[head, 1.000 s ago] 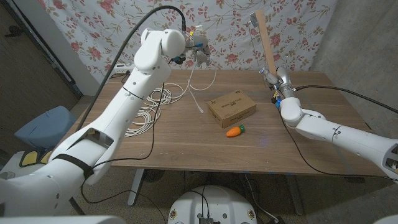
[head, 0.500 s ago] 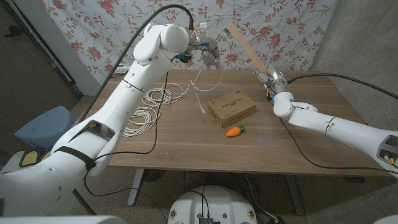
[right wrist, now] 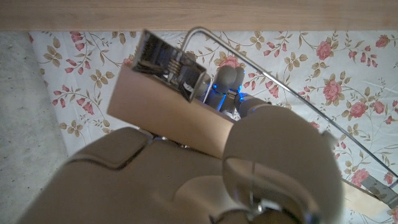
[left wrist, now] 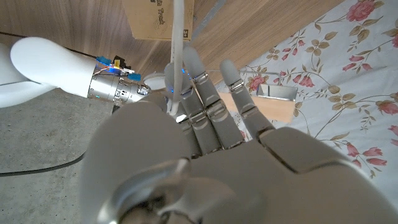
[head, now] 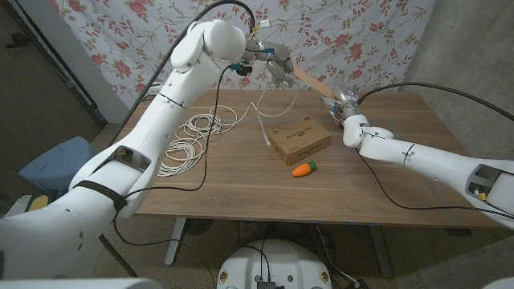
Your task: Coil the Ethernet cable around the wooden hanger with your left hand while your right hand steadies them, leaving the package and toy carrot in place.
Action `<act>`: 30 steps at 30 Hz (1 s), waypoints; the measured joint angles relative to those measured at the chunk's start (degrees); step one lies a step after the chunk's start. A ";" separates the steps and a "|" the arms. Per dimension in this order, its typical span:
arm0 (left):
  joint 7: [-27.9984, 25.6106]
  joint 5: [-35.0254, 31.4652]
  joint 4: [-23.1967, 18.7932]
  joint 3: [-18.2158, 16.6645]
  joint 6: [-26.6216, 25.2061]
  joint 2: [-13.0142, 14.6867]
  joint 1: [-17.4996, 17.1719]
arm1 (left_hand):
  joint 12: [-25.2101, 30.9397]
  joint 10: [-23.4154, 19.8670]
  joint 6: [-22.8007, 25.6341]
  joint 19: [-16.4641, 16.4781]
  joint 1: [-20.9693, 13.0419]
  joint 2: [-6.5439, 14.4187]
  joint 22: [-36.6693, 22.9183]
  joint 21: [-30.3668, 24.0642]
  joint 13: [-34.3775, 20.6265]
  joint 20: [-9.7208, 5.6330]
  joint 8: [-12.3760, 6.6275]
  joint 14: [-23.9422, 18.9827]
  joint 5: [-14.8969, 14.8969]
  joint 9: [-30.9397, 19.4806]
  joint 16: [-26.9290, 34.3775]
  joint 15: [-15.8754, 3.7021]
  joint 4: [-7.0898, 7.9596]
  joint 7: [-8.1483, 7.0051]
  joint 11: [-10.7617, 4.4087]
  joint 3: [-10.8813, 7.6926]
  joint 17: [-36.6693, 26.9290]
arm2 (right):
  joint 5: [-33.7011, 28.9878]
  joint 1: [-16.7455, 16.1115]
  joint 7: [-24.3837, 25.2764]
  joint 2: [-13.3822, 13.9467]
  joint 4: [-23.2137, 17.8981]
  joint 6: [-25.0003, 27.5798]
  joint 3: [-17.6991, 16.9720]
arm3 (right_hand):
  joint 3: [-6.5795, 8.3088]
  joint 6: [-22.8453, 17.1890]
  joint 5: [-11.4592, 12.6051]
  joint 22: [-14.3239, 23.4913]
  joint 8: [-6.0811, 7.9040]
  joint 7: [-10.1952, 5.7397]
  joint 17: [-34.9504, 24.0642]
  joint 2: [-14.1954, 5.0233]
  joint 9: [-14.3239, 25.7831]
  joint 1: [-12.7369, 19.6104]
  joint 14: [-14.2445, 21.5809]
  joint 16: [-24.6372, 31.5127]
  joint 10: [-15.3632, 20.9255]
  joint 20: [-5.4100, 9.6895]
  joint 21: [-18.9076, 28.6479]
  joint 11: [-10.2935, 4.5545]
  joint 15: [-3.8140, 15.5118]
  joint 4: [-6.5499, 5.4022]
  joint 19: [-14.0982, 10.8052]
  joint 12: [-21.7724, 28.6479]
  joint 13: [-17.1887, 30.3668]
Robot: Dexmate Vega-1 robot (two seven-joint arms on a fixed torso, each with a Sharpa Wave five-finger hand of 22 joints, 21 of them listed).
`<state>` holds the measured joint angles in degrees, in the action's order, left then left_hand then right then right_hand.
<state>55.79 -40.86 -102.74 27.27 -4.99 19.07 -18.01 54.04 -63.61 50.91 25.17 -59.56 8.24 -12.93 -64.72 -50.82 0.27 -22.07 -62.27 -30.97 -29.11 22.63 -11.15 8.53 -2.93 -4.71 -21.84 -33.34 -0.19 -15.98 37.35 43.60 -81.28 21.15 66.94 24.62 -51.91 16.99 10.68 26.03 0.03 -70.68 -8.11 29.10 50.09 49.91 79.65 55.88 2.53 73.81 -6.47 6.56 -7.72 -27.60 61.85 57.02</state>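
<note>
The wooden hanger [head: 309,79] sits in the upper middle of the head view, its long axis slanting down from upper left to the right hand [head: 337,103], which grips its lower end. The left hand [head: 273,63], raised at the hanger's free upper-left end, pinches the white Ethernet cable [head: 261,120]; the cable drops to the table and trails left into loose loops. The package [head: 299,140] and toy carrot [head: 303,168] lie below, centre frame. The left hand is nearer the free end, so winding likely proceeds from there.
</note>
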 measured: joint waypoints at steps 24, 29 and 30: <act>-11.95 1.71 7.51 -3.75 4.43 -4.44 1.10 | -0.23 0.31 0.18 -1.26 -0.51 -0.38 0.69 -1.85 0.06 0.03 0.00 0.23 -0.49 0.20 -0.45 0.22 0.16 0.18 -0.31 0.31 -0.80 | -14.85 -1.44 4.84 -0.91 -0.48 -2.36 3.33 | -0.62 -0.70 0.53 -0.28 -0.24 -0.36 0.01 -0.14 -0.05 0.13 -1.13 1.33 -0.01 0.41 -0.38 0.02 -0.30 -0.33 0.40 -0.45 -0.63; -12.86 1.83 9.04 -4.39 4.95 -5.42 1.67 | 0.00 0.31 0.19 -1.26 -0.58 -0.46 0.96 -2.28 -0.78 0.03 0.00 0.23 -0.49 -0.21 -0.45 0.22 0.16 0.18 -0.31 0.31 -1.06 | -16.95 -0.94 4.50 -1.10 0.14 -2.82 4.51 | -0.78 -0.71 0.84 -0.57 -0.27 -0.36 0.00 -0.14 0.00 0.13 -1.44 1.77 -0.02 0.13 -0.72 0.02 -0.61 -0.48 0.69 -0.45 -1.00; -13.16 1.88 9.56 -4.72 5.07 -5.78 1.79 | 0.00 0.31 0.19 -1.26 -0.58 -0.46 0.96 -2.28 -0.81 0.03 0.00 0.23 -0.49 -0.22 -0.45 0.22 0.16 0.19 -0.31 0.31 -1.06 | -17.64 -0.80 4.35 -1.30 0.59 -3.08 4.91 | -0.78 -0.71 0.86 -0.57 -0.35 -0.36 0.01 -0.14 0.00 0.13 -1.44 1.77 -0.02 0.13 -0.72 0.02 -0.61 -0.48 0.69 -0.45 -1.06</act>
<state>42.63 -38.98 -93.18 22.55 0.08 13.28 -16.22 54.04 -63.30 51.10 23.91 -60.13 7.78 -11.97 -67.00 -51.63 0.30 -22.07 -62.04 -31.46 -29.34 22.18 -10.93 8.69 -2.75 -5.02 -21.53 -34.40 -17.82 -16.78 41.70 42.30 -80.69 18.07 71.85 23.85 -52.62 17.85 10.11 25.67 -0.33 -70.68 -8.25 29.10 50.23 48.48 81.42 55.87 2.67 73.09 -6.45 5.95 -8.20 -26.91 61.40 55.96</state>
